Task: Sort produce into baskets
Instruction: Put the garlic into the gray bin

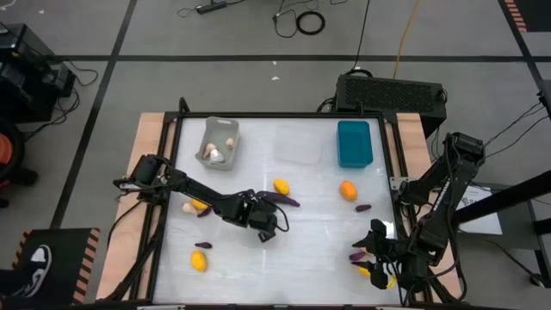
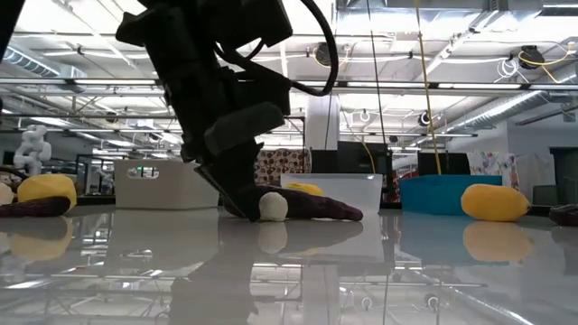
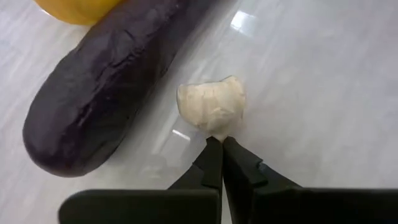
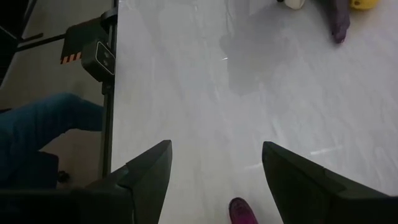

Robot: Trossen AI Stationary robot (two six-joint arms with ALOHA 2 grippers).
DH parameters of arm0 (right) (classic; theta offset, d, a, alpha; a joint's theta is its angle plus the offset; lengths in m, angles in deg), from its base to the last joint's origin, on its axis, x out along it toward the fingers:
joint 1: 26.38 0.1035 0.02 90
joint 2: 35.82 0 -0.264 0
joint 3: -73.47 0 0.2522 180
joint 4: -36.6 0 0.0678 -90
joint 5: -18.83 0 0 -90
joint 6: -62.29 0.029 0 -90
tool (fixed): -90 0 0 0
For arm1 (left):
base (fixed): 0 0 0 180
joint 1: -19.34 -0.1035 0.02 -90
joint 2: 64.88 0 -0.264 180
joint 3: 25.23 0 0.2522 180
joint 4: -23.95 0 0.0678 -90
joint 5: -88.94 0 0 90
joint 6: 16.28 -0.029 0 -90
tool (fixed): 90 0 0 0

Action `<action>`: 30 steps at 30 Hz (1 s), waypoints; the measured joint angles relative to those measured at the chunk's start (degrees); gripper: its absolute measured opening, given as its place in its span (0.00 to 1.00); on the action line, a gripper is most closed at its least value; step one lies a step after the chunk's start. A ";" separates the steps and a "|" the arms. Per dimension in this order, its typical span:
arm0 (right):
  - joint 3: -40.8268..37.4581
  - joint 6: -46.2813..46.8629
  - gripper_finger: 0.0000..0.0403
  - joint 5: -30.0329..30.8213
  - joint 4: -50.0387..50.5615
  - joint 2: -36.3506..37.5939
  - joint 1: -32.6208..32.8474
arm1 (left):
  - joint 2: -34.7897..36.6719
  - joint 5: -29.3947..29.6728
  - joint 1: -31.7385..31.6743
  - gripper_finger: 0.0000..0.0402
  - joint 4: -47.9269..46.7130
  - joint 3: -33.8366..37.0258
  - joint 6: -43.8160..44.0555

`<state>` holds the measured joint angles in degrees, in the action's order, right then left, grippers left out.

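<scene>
From above, the left gripper [image 1: 269, 229] sits mid-table, with an eggplant [image 1: 281, 200] just beyond it and an orange fruit [image 1: 281, 185] past that. Farther beyond are the grey basket [image 1: 219, 143], holding a few pale mushrooms [image 1: 213, 154], the clear basket [image 1: 298, 145] and the teal basket [image 1: 354, 143], both seemingly empty. The right gripper [image 1: 376, 252] waits near the table's right edge.

At table height, the left fingers come down beside a whitish mushroom [image 2: 273, 206] lying a little apart from the eggplant.

The left wrist view shows the fingertips [image 3: 222, 149] pressed together, pinching the mushroom's [image 3: 212, 104] near edge. It looks small, light and lumpy, likely to skid on the glossy table; gripping across its widest part seems best.

The right wrist view shows its fingers [image 4: 149, 163] spread over the table, with a small purple eggplant showing between them.
</scene>
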<state>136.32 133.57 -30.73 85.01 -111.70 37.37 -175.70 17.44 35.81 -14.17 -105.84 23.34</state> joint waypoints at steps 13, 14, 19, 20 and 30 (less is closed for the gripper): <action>-0.02 0.98 0.60 0.00 -0.12 0.02 0.00 | 16.18 5.32 -3.62 0.01 -4.79 -3.15 -9.00; -0.02 1.31 0.60 0.00 -0.22 0.02 0.00 | 17.73 6.25 -4.68 0.01 -7.05 -3.22 -8.91; -0.02 1.03 0.60 0.18 -0.31 0.02 -0.43 | 22.69 9.03 -11.26 0.01 -20.96 -3.23 -6.76; -0.02 0.36 0.60 0.25 -0.38 0.02 -0.84 | 23.18 9.38 -12.90 0.01 -23.80 -3.23 -6.19; -0.02 -5.07 0.60 0.57 -0.08 0.02 -5.34 | 23.52 7.49 -29.00 0.01 -33.51 0.11 -6.94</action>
<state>136.29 128.50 -30.16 84.93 -111.68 32.03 -152.18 24.94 6.81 -47.67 -105.73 16.40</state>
